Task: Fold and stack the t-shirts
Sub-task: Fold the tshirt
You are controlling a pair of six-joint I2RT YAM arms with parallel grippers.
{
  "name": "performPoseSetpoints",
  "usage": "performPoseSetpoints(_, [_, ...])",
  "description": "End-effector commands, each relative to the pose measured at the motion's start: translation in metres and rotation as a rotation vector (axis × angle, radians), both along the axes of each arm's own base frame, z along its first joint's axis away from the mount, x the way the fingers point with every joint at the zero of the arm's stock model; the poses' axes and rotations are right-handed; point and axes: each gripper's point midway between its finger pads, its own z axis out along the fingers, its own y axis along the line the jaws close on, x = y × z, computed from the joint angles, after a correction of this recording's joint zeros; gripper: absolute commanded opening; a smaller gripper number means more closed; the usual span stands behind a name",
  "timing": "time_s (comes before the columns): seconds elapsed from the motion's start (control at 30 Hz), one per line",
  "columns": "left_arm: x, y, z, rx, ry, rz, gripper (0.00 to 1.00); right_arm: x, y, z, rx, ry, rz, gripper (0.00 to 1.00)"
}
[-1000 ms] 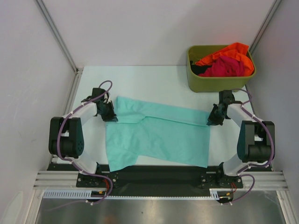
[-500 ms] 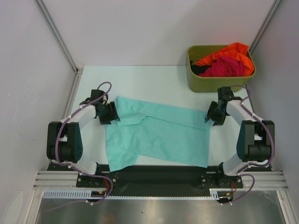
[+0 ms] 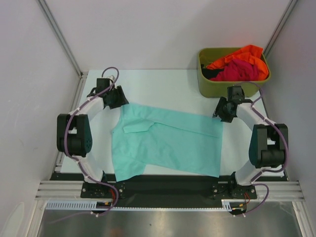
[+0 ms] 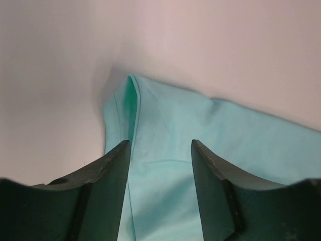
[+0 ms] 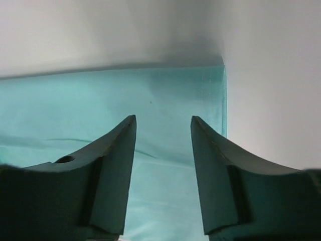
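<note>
A teal t-shirt point(image 3: 168, 143) lies spread on the white table, folded over along its far edge. My left gripper point(image 3: 120, 102) hovers open over the shirt's far left corner point(image 4: 131, 88); teal cloth shows below its jaws point(image 4: 160, 145), with nothing pinched. My right gripper point(image 3: 218, 112) hovers open over the far right corner point(image 5: 215, 75), again with only cloth beneath point(image 5: 163, 120). An orange t-shirt point(image 3: 242, 53) and a magenta-red t-shirt point(image 3: 239, 70) lie bundled in the bin.
The olive-green bin point(image 3: 222, 90) stands at the back right, just behind my right gripper. White walls close in on the left, the back and the right. A black rail point(image 3: 168, 185) runs along the near edge.
Both grippers, shut on the shirt's far edge a second ago, have opened, let go and drawn back toward the far side. The far edge now lies flat.
</note>
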Motion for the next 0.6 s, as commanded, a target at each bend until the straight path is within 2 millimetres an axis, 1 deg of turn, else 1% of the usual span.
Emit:
performPoseSetpoints(0.0, [0.038, -0.008, 0.023, -0.066, -0.114, -0.019, 0.56, 0.032, 0.000, 0.015, 0.046, -0.091, -0.016, 0.51])
performPoseSetpoints(0.03, [0.041, -0.013, 0.016, -0.097, -0.102, -0.024, 0.56, 0.034, 0.004, 0.013, 0.067, -0.088, -0.013, 0.43])
performPoseSetpoints(0.07, [0.045, -0.014, 0.015, -0.108, -0.102, -0.022, 0.54, 0.036, 0.004, 0.011, 0.072, -0.086, -0.012, 0.41])
performPoseSetpoints(0.1, [0.049, -0.015, 0.015, -0.113, -0.099, -0.018, 0.54, 0.036, 0.005, 0.004, 0.080, -0.068, -0.013, 0.38])
performPoseSetpoints(0.13, [0.050, -0.016, 0.010, -0.124, -0.083, -0.006, 0.53, 0.035, 0.008, 0.001, 0.094, -0.060, -0.011, 0.36])
performPoseSetpoints(0.17, [0.049, -0.017, -0.001, -0.129, -0.058, -0.004, 0.53, 0.037, 0.008, -0.002, 0.099, -0.061, -0.015, 0.35])
performPoseSetpoints(0.23, [0.050, -0.017, -0.012, -0.136, -0.033, 0.004, 0.55, 0.036, 0.010, -0.011, 0.107, -0.045, -0.023, 0.35])
performPoseSetpoints(0.27, [0.046, -0.015, -0.030, -0.130, 0.023, 0.020, 0.56, 0.037, 0.010, -0.013, 0.108, -0.044, -0.025, 0.35])
performPoseSetpoints(0.3, [0.049, -0.014, -0.032, -0.127, 0.039, 0.023, 0.56, 0.037, 0.010, -0.018, 0.103, -0.034, -0.025, 0.35])
performPoseSetpoints(0.33, [0.048, -0.012, -0.039, -0.117, 0.064, 0.028, 0.55, 0.038, 0.007, -0.022, 0.088, -0.027, -0.028, 0.35])
performPoseSetpoints(0.37, [0.045, -0.009, -0.054, -0.102, 0.107, 0.042, 0.55, 0.041, -0.007, -0.023, 0.077, -0.031, -0.054, 0.35])
performPoseSetpoints(0.47, [0.044, -0.002, -0.065, -0.072, 0.133, 0.065, 0.55, 0.038, -0.018, -0.036, 0.044, 0.011, -0.074, 0.35])
performPoseSetpoints(0.5, [0.043, 0.003, -0.072, -0.052, 0.157, 0.081, 0.55, 0.039, -0.025, -0.038, 0.026, 0.018, -0.076, 0.36])
performPoseSetpoints(0.57, [0.039, 0.009, -0.079, -0.029, 0.188, 0.089, 0.55, 0.038, -0.033, -0.046, -0.006, 0.046, -0.079, 0.38])
